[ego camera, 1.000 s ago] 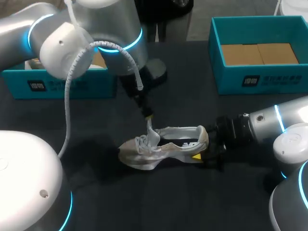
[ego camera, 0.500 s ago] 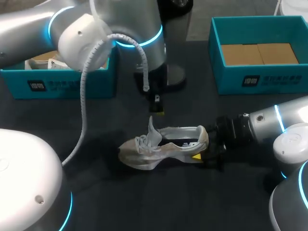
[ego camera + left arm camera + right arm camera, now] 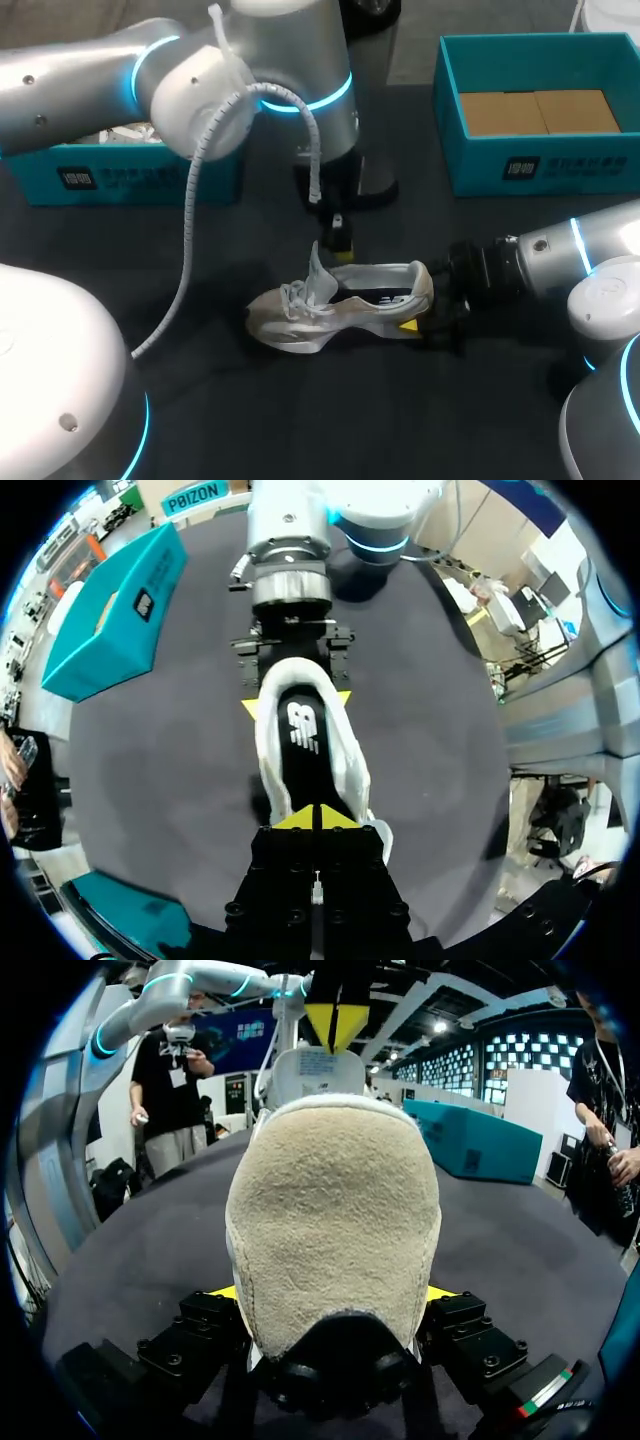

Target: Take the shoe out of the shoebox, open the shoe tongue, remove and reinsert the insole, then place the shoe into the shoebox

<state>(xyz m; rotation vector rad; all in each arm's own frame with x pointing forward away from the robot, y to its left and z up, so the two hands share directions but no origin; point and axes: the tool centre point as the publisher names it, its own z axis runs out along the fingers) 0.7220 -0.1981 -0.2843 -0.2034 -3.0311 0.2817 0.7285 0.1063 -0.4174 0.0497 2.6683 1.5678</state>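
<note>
You have a pale grey-and-white shoe [image 3: 340, 305] with white laces [image 3: 300, 298], a black insole [image 3: 305, 735] carrying a white mark, and a sandy heel [image 3: 333, 1215]. The desk [image 3: 200, 400] under it is near black. Both boxes are teal: the right box [image 3: 470, 170] shows brown cardboard [image 3: 535, 110] inside, the left box [image 3: 210, 180] something white. The left pincer [image 3: 315, 818] and right pincer [image 3: 298, 702] are black with yellow tips. The left arm [image 3: 250, 60] and right arm [image 3: 570, 255] are silver with glowing cyan rings

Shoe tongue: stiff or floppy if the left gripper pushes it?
Probably thin and bendy, yet self-supporting: the tongue stands upright with the left gripper shut beside it, not holding it. The shoe likely won't tip, since the right gripper clamps its heel.
</note>
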